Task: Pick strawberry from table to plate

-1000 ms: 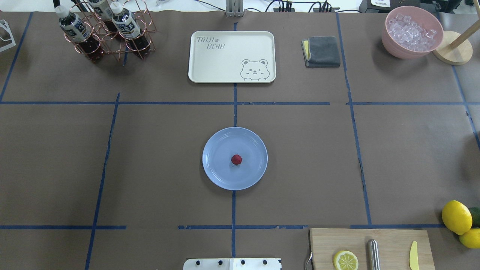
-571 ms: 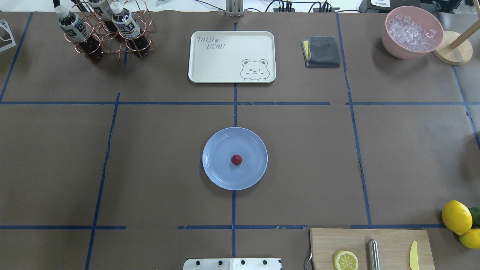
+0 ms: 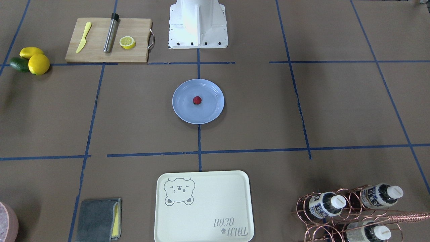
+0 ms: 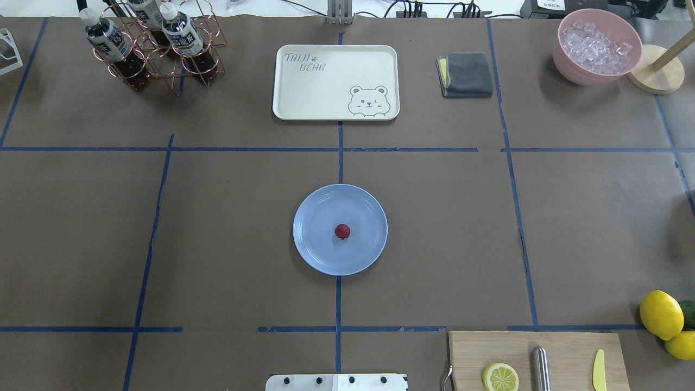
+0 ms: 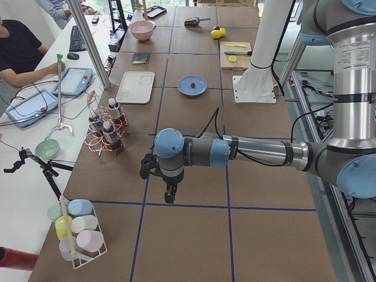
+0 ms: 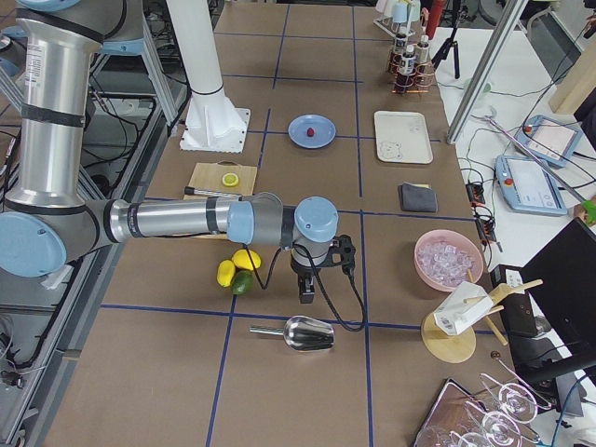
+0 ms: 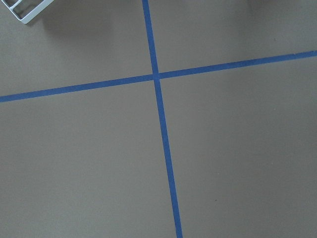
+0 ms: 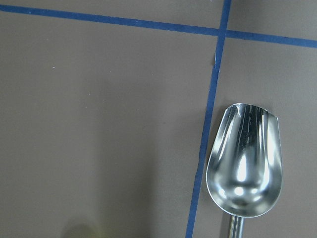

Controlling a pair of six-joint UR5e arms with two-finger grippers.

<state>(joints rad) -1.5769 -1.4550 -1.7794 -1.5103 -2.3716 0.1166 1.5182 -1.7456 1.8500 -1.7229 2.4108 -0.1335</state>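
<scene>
As I look down from overhead, the one strawberry point(image 4: 342, 231) lies at the middle of the one blue plate point(image 4: 317, 217) on the bench point(image 4: 434, 217). Further out I count one cream tray point(image 4: 326, 87) printed "BEAR", three bottles point(image 4: 108, 41) and two whole lemons point(image 4: 661, 314). The left pincer point(image 5: 169, 194) and right pincer point(image 6: 305, 291) hang well apart from the plate; I cannot tell whether they are clenched or released.

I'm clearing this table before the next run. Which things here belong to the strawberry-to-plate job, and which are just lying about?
Belongs to the job:
- strawberry, already lying on the plate
- plate
- table

Just lying about:
- bear tray
- grey cloth
- bottles
- ice bowl
- cutting board
- lemons
- metal scoop
</scene>
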